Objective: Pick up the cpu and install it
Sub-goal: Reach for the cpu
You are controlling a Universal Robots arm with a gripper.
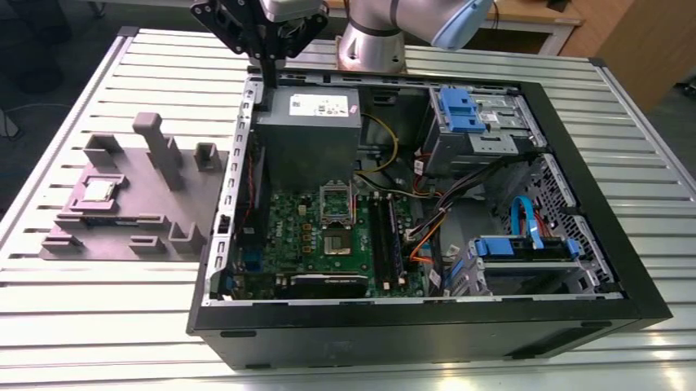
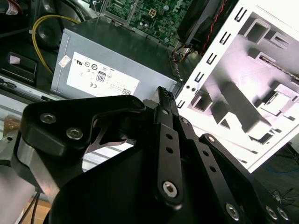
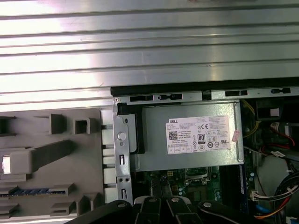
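Nearest, black tower case [image 1: 413,330] laid on its side, open upward for reach from above. From the exterior view's left: grey moulded fixture [image 1: 130,232] on the slatted table [image 1: 65,318], cradling the cpu [image 1: 100,190] flat in a shallow recess — metal top up, untouched, well apart from the case, presumably parked there for a clean top-down pick. Next, gripper [image 1: 266,77] hanging over the case's far corner beside the power supply [image 1: 308,130], jaws pressed together on nothing. Further right, green motherboard [image 1: 326,236] with its socket [image 1: 337,243] bare and frame apparently standing open, ready to receive; blue-tabbed drive cages [image 1: 478,114] beyond.
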